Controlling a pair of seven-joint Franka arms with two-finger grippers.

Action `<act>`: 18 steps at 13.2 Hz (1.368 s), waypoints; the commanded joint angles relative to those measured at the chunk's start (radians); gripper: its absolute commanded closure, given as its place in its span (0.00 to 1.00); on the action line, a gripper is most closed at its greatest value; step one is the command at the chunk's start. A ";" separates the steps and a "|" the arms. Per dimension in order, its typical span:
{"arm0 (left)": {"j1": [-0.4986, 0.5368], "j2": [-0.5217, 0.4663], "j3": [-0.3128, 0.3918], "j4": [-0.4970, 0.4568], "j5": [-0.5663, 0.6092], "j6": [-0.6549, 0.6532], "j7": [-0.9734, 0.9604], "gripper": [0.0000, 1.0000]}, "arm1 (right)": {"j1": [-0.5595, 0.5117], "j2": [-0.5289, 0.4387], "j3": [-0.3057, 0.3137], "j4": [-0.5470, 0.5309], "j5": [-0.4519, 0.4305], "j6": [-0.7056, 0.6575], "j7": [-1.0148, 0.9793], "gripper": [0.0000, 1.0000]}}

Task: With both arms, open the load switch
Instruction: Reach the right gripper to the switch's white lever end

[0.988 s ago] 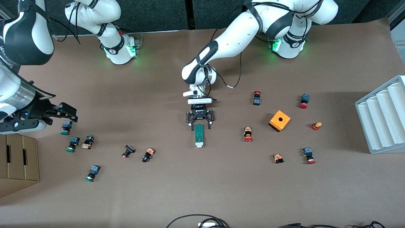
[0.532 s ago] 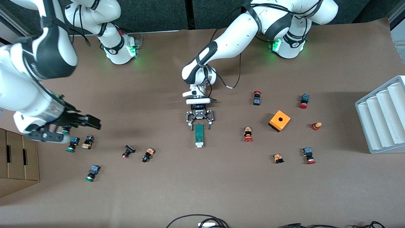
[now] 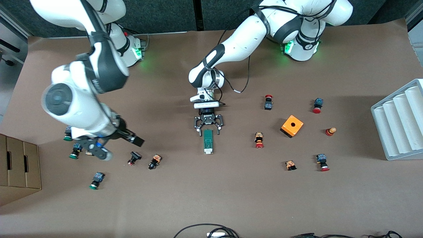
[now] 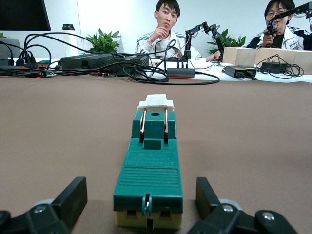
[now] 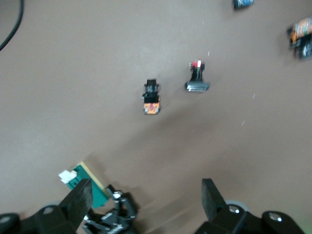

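I see the load switch (image 3: 208, 141) lying near the middle of the counter (image 3: 211, 198), its white end piece pointing toward the front camera. Brown surface lies bare all around it: the nearest neighbours are a small orange-and-black button (image 3: 154, 161) toward the right arm's end and a red-capped button (image 3: 259, 140) toward the left arm's end, both well apart from it. An orange box (image 3: 292, 126) and a white ribbed rack (image 3: 400, 122) sit toward the left arm's end, and a cardboard box (image 3: 18, 170) stands at the counter's edge at the right arm's end.

My left tool (image 3: 209, 129) is low at the switch's end away from the white piece. Its fingers (image 4: 68, 201) are spread wide, one on each side of the green body, and the left wrist view shows clear gaps on both sides, so it grasps nothing.

My right tool (image 3: 114, 142) hangs over the counter above a cluster of green-capped buttons (image 3: 75, 150), beside a black button (image 3: 134, 157). Its fingers are released and hold nothing, and its wrist view shows the switch's white end and the left tool ahead.

Since a second ago the right arm has swung in from the counter's edge toward the middle; the left tool and the switch have barely shifted
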 commanded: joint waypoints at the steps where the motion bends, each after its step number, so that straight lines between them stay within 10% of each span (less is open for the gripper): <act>1: -0.004 0.078 -0.002 0.069 -0.016 0.057 -0.032 0.14 | 0.075 0.135 -0.012 0.128 0.012 -0.022 0.256 0.00; 11: 0.004 0.075 -0.002 0.078 -0.016 0.066 -0.033 0.58 | 0.230 0.459 -0.007 0.270 0.150 0.290 1.065 0.00; 18: 0.002 0.075 -0.002 0.078 -0.016 0.066 -0.039 0.58 | 0.170 0.545 -0.009 0.325 0.474 0.293 1.122 0.01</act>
